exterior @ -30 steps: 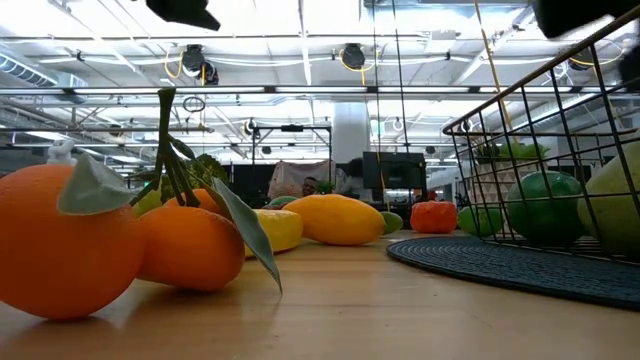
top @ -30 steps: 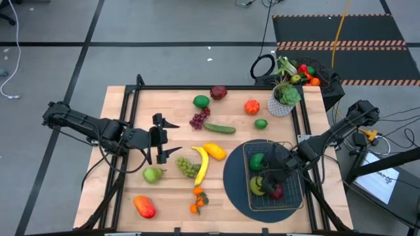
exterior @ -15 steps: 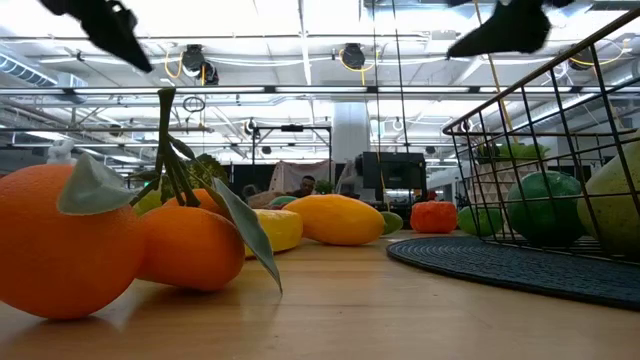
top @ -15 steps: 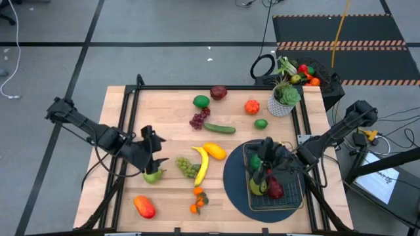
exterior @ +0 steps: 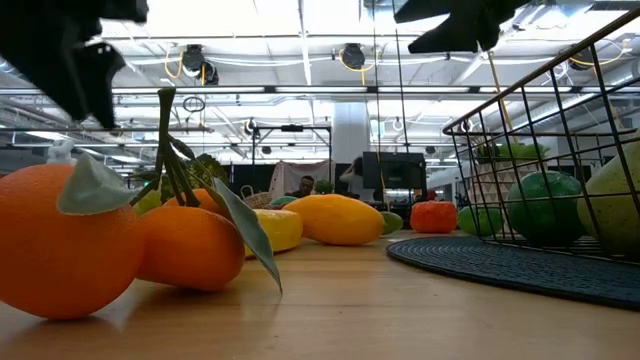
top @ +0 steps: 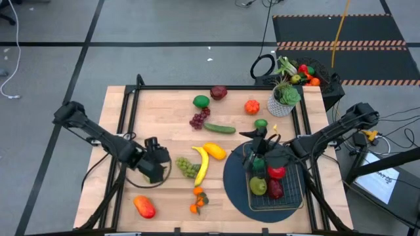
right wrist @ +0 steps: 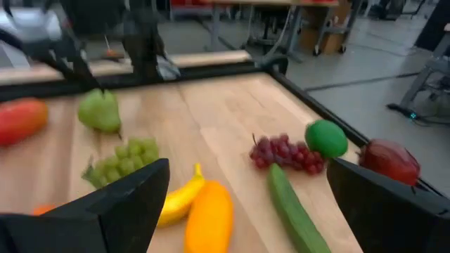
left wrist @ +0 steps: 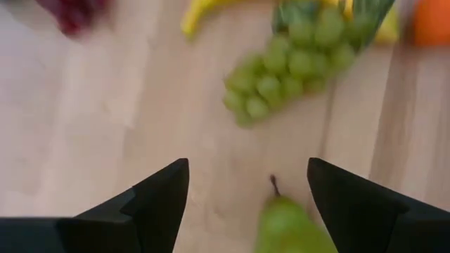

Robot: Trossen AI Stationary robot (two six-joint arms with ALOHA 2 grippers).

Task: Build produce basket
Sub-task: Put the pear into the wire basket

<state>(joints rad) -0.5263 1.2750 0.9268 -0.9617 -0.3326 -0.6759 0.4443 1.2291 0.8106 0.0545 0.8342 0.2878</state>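
Tabletop: left pincer [left wrist: 246, 204] above pear [left wrist: 292, 225]

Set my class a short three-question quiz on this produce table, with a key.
1. True or false: the banana lies inside the basket.
2. Which item sits below the open jaws of the left gripper? A green grapes; B green pear; C cucumber.
3. Fill in: the basket stands on a dark round ____.
Key: 1 false; 2 B; 3 mat.
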